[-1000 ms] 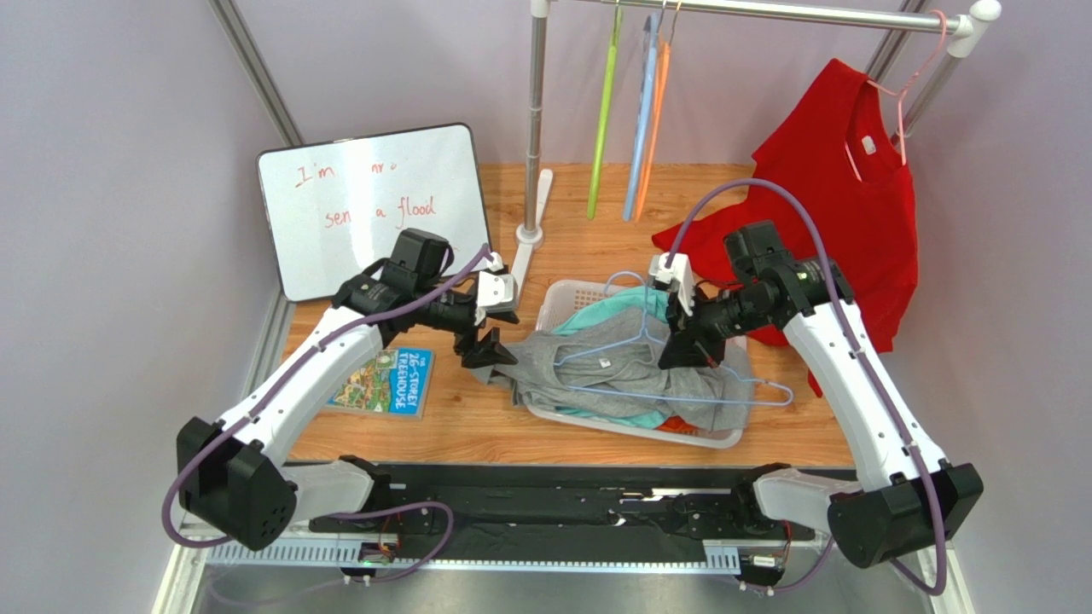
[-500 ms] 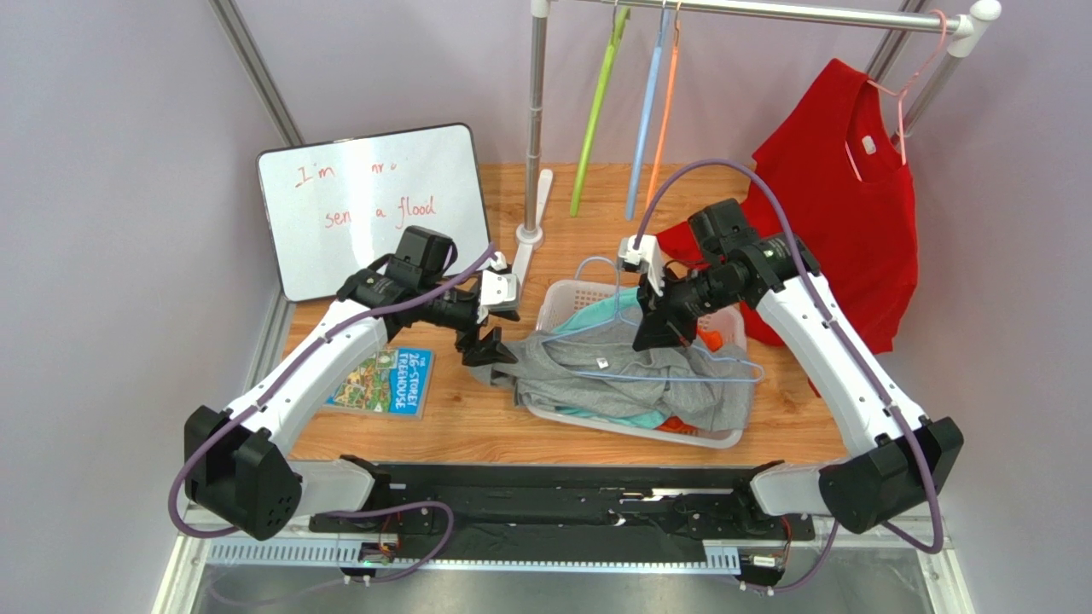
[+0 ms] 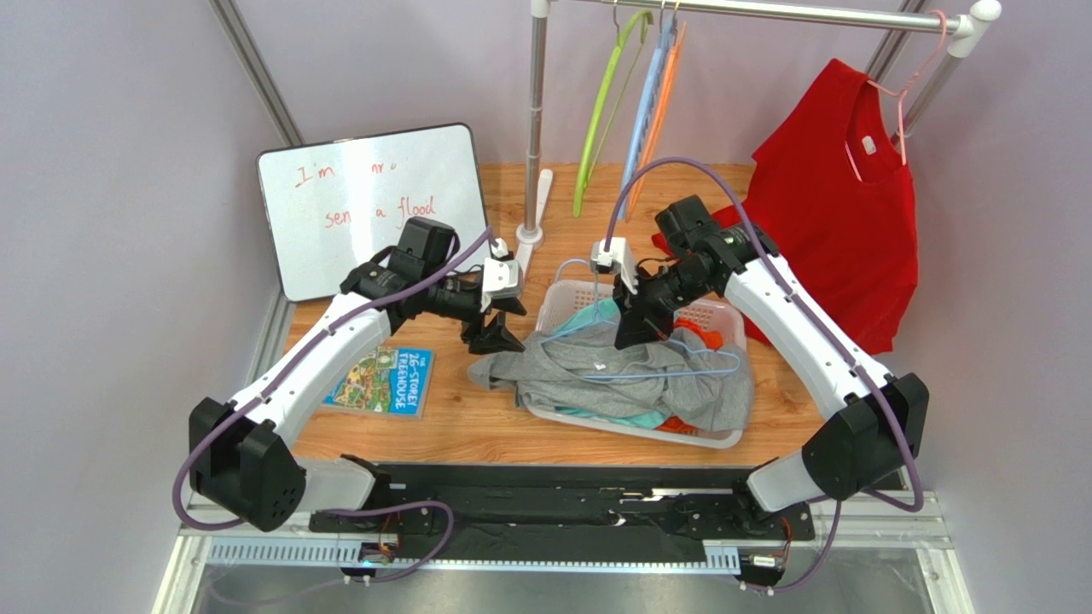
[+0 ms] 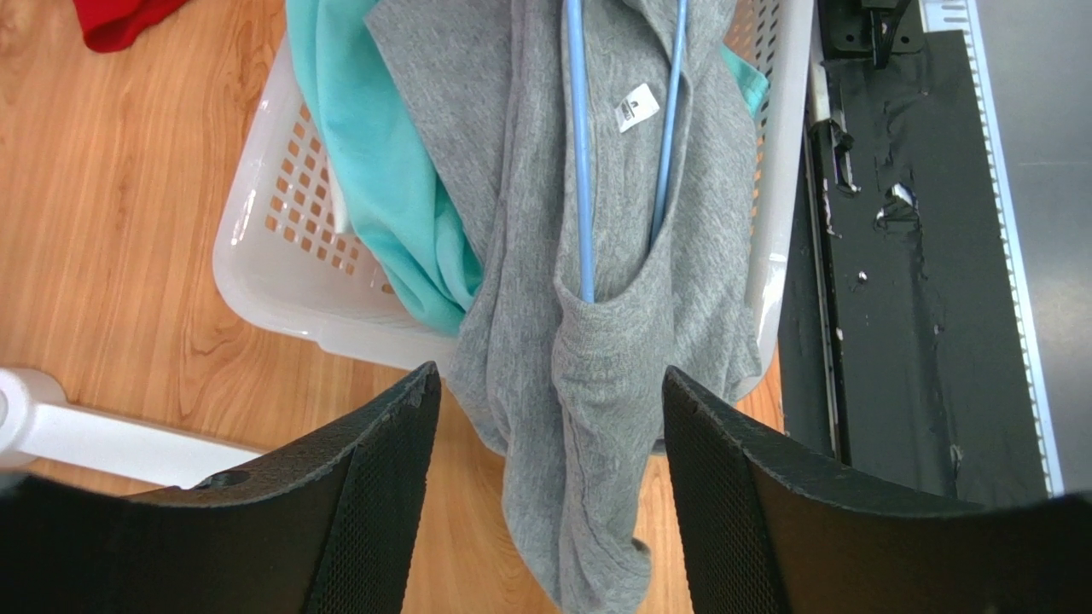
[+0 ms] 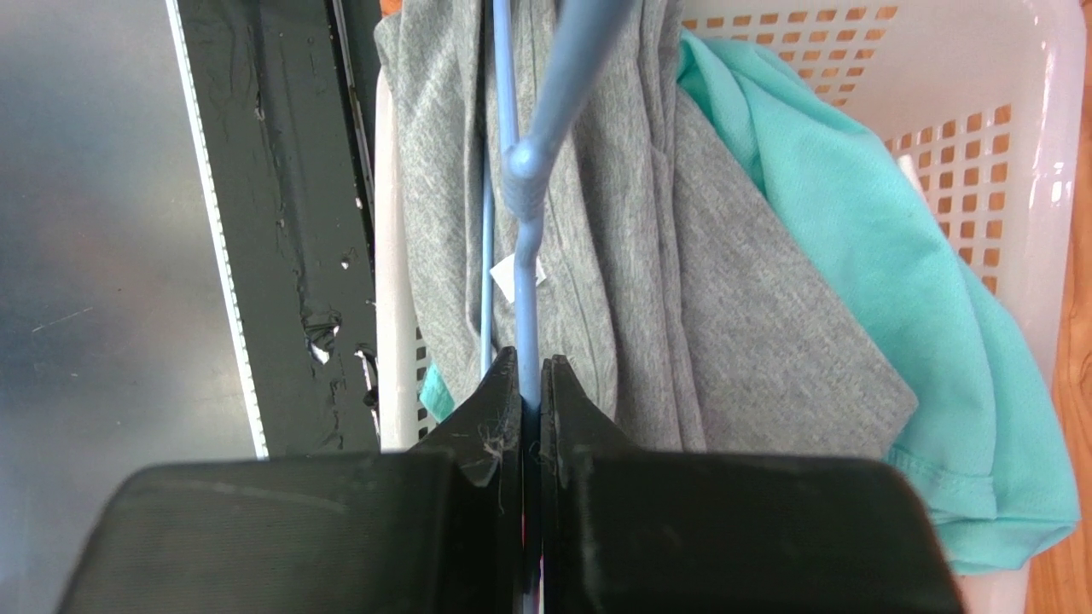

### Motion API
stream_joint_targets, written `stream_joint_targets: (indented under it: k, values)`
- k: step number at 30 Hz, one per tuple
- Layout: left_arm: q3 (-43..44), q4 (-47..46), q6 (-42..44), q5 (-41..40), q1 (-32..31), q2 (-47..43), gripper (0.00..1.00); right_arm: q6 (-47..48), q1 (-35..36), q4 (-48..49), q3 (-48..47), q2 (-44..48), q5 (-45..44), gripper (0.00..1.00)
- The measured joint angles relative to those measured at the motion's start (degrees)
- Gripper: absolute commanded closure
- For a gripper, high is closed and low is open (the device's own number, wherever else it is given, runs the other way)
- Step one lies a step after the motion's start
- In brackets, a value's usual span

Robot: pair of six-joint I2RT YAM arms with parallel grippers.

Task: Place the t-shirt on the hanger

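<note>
The grey t-shirt [image 3: 564,371] lies draped over the left end of a white basket [image 3: 718,435], one edge spilling onto the table. The thin periwinkle hanger [image 3: 667,374] lies on it, with one arm inside the neck beside the white label [image 4: 635,108]. My right gripper [image 3: 631,335] is shut on the hanger's right arm, above the shirt [image 5: 718,294]. My left gripper [image 3: 497,338] is open, its jaws either side of the shirt's hanging end [image 4: 577,486], not touching it. The hanger [image 4: 577,154] enters the neck opening there.
A teal garment [image 4: 385,166] and an orange one lie in the basket under the shirt. A red t-shirt [image 3: 840,192] hangs on a pink hanger [image 3: 917,77] from the rail [image 3: 769,13], with green [image 3: 596,128], blue and orange hangers. A whiteboard [image 3: 372,205] and book [image 3: 382,381] lie left.
My right gripper has moved left and away with the hanger, sliding it across the shirt. My left gripper has lifted slightly; the shirt's left edge now lies on the table.
</note>
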State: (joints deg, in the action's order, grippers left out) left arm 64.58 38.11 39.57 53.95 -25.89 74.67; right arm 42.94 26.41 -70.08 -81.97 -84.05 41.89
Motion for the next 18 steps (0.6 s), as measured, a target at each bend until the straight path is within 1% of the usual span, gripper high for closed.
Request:
stream_joint_targets:
  k: [5,14,18]
  values:
    - [0.0,1.8,1.9,0.3,0.0,1.9,0.33,0.0,1.0,1.0,-1.5,-2.5,0.2,1.0]
    - [0.5,2.3,2.1,1.5,-0.2,5.4,0.33,-2.1,5.1,5.4,-2.8,-6.3,0.6,1.0]
    - [-0.4,-1.3,-0.1,1.8,-0.8,4.7,0.34,-3.3,6.4,7.3,-3.9,-8.2,0.7,1.0]
